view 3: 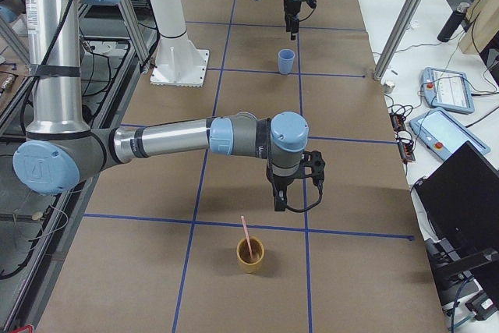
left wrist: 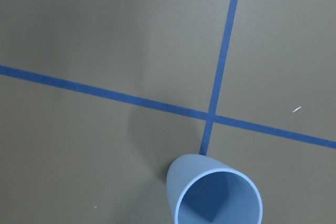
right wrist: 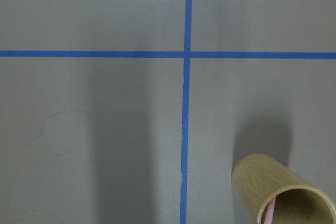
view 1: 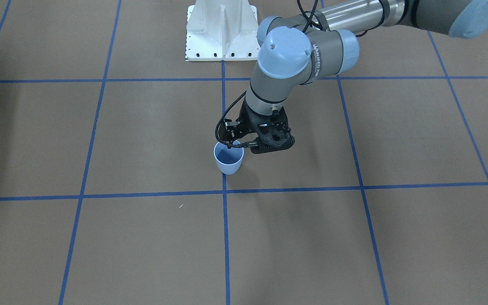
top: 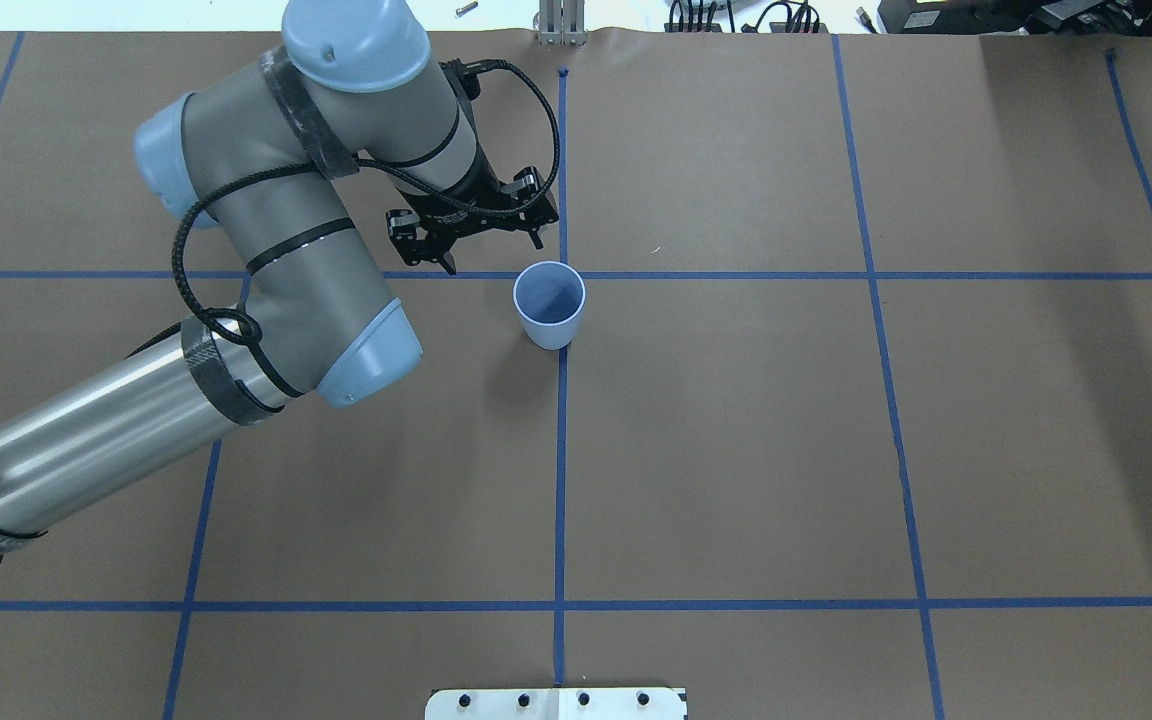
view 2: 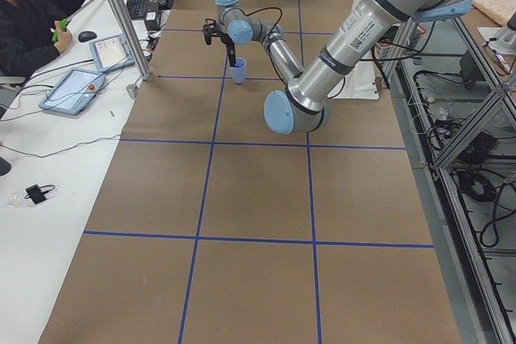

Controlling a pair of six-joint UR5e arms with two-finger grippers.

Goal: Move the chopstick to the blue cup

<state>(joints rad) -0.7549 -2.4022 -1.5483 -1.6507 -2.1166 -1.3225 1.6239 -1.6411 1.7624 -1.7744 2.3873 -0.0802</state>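
Exterior right: chopstick (view 3: 245,232) sat in tan cup (view 3: 250,264), pick-up pending; right pincer (view 3: 278,207) hung near, open. Next, likely: centre over, grasp.

Your left arm (top: 266,260) reaches out, the left gripper (top: 491,250) pointing down, fingers (top: 447,264) apart. Your right gripper (view 3: 278,202) hangs straight down; its fingers are apart.

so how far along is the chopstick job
Nothing is done yet: the blue cup is empty. The chopstick stands in the tan cup, ungrasped, with the right tool hanging near it. The left tool hovers by the blue cup, holding nothing. Left to do: grasp, carry, drop in.
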